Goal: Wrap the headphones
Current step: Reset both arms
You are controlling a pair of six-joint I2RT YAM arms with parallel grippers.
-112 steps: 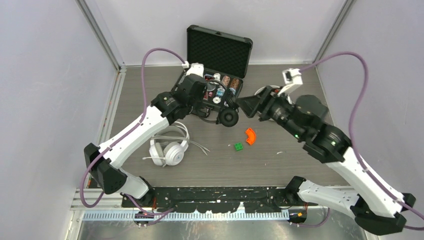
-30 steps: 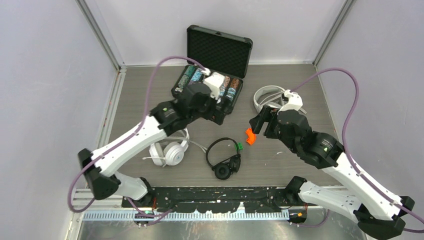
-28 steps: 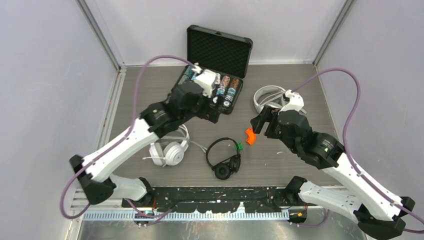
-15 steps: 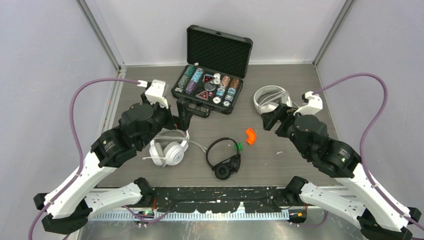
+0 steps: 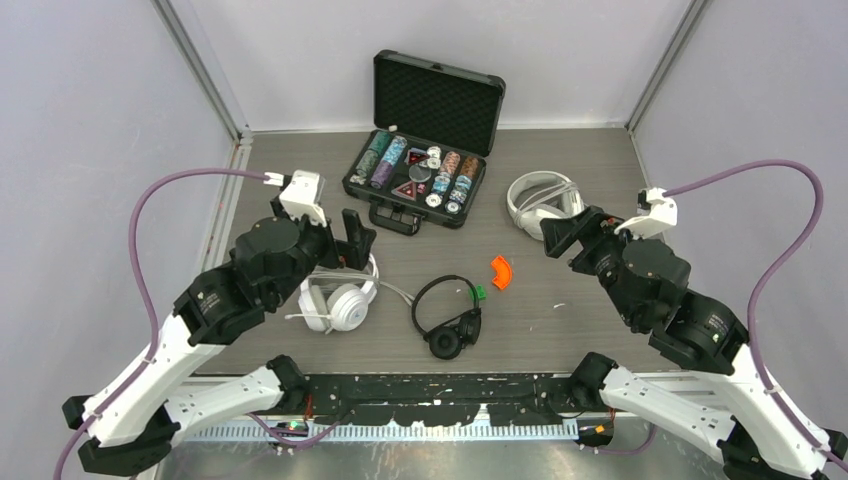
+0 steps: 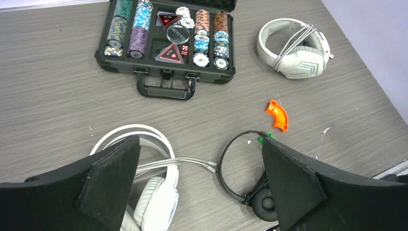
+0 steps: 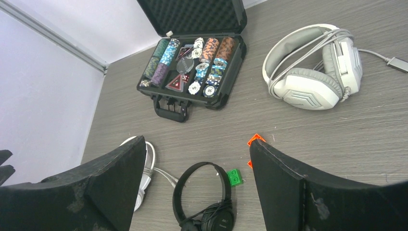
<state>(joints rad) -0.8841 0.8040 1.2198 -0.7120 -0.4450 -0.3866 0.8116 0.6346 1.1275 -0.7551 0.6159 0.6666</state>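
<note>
- Hovering well above the worktop (image 5: 540, 330), my left pincer (image 6: 199, 144) has its jaws spread wide with nothing between them. My right pincer (image 7: 197, 142) is the same, wide and empty.
- Right under the left pincer lie the near white headphones (image 6: 154, 209), flat on the worktop. Their grey cable trails loose to the right, and the plug (image 6: 208, 165) ends just beside the band of the black headphones (image 5: 445, 340).
- That black pair sits in the middle, near the front edge. Its thin cable looks bunched at the ear cup, but I cannot tell whether it is properly wound.
- At the right rear, the far white headphones (image 7: 298, 91) have their cable looped round the headband, so I judge that pair done.
- I read this as a pause between pairs, with the near white set due next.
- That calls for bringing the left pincer down onto the cable near the plug. My right pincer should pin the headband, since I expect a light headset to slide.
- A green brick (image 5: 478, 293) touches the black band and an orange piece (image 5: 500, 272) lies near it. An open chip case (image 5: 435, 100) stands at the back.
- The worktop is matte grey wood-grain, enclosed by pale lilac walls (image 5: 100, 150) with metal posts (image 5: 200, 70) at the rear corners.
</note>
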